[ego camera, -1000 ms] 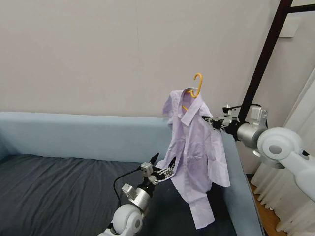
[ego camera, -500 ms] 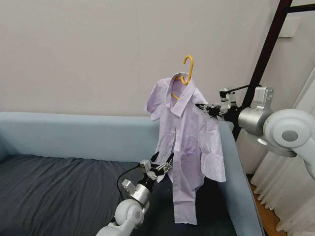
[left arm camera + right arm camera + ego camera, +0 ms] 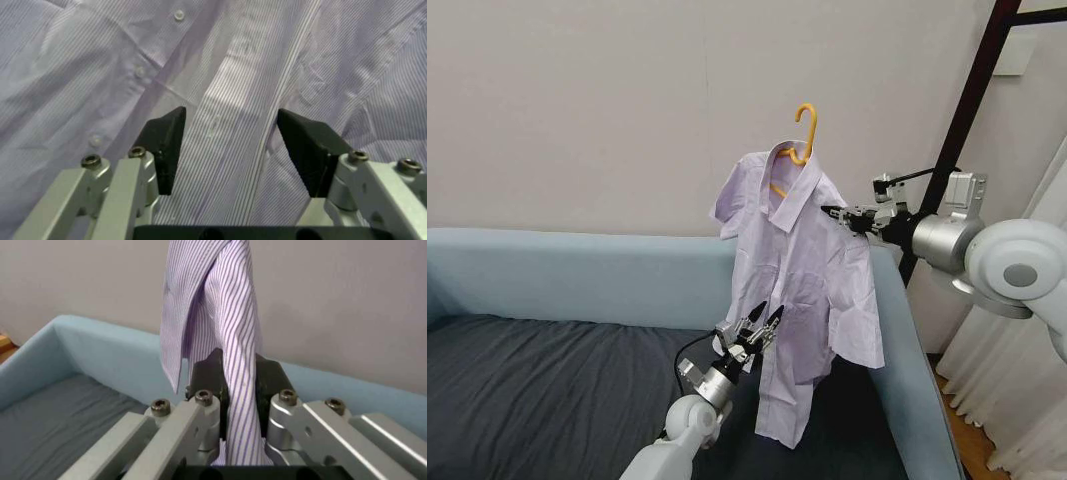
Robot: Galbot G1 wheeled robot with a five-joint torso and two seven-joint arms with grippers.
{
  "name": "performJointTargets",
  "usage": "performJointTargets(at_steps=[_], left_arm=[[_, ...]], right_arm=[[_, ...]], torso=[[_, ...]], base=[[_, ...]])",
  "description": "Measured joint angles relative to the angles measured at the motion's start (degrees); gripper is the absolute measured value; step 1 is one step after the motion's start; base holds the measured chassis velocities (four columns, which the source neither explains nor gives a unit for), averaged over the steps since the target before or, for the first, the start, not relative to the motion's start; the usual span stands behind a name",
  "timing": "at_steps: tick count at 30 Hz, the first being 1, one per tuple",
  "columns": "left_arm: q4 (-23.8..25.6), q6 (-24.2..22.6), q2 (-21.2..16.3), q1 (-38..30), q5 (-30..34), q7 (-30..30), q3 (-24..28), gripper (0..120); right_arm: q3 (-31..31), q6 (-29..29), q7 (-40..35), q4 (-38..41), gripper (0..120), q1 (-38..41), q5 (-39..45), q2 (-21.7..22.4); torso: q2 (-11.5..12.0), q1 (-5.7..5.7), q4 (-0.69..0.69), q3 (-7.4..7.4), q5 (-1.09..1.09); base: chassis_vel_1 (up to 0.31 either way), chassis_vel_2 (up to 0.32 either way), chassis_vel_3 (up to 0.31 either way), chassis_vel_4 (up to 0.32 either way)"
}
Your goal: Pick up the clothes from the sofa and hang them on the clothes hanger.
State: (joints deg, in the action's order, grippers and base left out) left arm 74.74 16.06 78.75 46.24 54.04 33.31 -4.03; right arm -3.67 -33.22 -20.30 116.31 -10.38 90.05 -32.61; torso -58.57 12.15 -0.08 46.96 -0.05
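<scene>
The right pincer (image 3: 829, 212) clenches the shoulder of a lilac striped shirt (image 3: 807, 260) on a yellow hanger (image 3: 810, 130), holding it above the light-blue sofa (image 3: 577, 275). The left pincer (image 3: 765, 316), released and spread, faces the shirt's front.

The right gripper (image 3: 238, 375), in the foreground at mid-frame, clamps a fold of the purple-striped shirt (image 3: 212, 295) between its black pads (image 3: 203, 371), the cloth stretching away to the frame's edge. Behind it lie the pale blue sofa (image 3: 100, 347), its dark grey seat (image 3: 60, 415) and a plain wall (image 3: 333, 300).
</scene>
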Motion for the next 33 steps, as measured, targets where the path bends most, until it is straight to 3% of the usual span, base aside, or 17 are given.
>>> performJointTargets(at_steps=[6, 11, 19, 28, 33], left_arm=[[-2.24, 0.25, -0.49, -1.57, 1.38, 3.04, -0.42, 64], [-5.68, -0.03, -3.14, -3.7, 3.76, 13.64, -1.36, 66], [-11.5, -1.15, -5.79, -8.65, 5.31, 21.43, -0.76, 67], [-19.16, -2.9, -4.47, -14.92, 1.51, 25.2, 1.93, 66], [-23.8, -5.41, -3.15, -18.37, -0.31, 31.43, 2.51, 66]], right_arm=[[0.12, 0.02, 0.9, 0.03, 7, -0.04, -0.58, 0.0], [0.38, 0.03, 1.5, 0.01, 7, -0.37, -1.02, 0.0], [0.94, 0.03, 2.12, 0.19, 7, -0.99, -1.25, 0.12], [0.85, 0.03, 2.72, 0.33, 7, -0.92, -1.35, -0.08], [0.75, 0.05, 3.18, 0.29, 7, -0.88, -1.55, -0.27]], torso=[[0.0, 0.0, 0.0, 0.0, 0.0], [0.0, 0.0, 0.01, 0.0, -0.01], [0.0, 0.0, 0.01, 0.0, -0.01], [0.0, 0.0, -0.01, 0.0, -0.01], [0.0, 0.0, 0.0, 0.0, 0.0]], base=[[0.0, 0.0, 0.0, 0.0], [0.0, 0.0, 0.0, 0.0], [0.0, 0.0, 0.0, 0.0], [0.0, 0.0, 0.0, 0.0], [0.0, 0.0, 0.0, 0.0]])
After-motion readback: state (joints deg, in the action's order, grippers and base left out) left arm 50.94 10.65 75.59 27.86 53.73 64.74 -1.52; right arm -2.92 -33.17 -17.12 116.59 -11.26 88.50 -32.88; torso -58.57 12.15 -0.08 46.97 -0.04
